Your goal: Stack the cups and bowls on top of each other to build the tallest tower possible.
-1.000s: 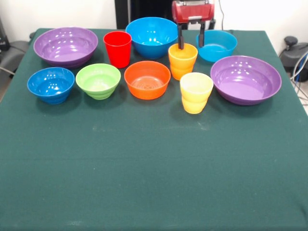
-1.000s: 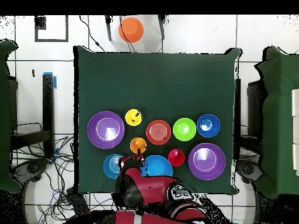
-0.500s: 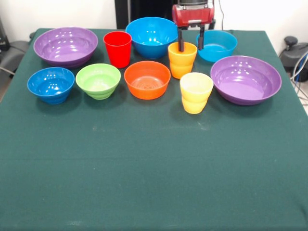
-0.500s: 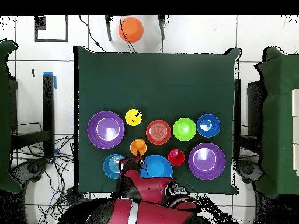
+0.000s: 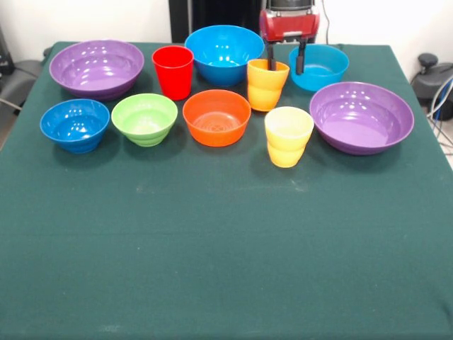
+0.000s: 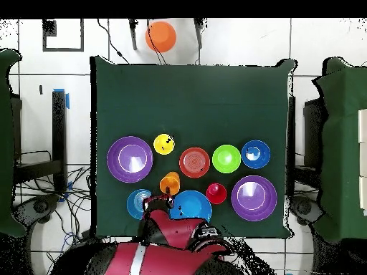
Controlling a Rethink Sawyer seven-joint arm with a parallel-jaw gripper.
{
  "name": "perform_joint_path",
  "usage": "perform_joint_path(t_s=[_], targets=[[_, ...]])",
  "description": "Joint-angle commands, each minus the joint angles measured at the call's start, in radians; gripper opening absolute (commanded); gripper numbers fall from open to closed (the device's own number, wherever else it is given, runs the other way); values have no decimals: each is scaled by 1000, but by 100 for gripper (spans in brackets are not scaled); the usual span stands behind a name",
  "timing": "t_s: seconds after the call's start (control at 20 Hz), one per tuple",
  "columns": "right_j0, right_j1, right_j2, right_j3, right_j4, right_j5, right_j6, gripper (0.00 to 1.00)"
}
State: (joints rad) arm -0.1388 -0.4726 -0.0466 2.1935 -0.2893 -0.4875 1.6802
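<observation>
In front view, tilted orange cup (image 5: 267,83)

Robot arm (image 6: 165,251): rounded, glossy red shell with black sections and a pale grey stripe along one link, seen from overhead; a small white marking sits on a black joint. Claw (image 5: 285,58): a boxy, glossy red housing with a dark top and a light metallic plate beneath, carrying two slim, straight black fingers (image 5: 301,59).
</observation>
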Motion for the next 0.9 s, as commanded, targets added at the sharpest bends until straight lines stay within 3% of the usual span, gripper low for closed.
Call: perform_joint_path(t_s=[0.05,0.25,0.3,0.9], targets=[[56,53,10,-133,92,-73,177,100],[70,64,1,-138,101,-89,181,100],[75,66,-4,-137,108,-86,183,0],[61,70,11,-144,94,-98,189,0]])
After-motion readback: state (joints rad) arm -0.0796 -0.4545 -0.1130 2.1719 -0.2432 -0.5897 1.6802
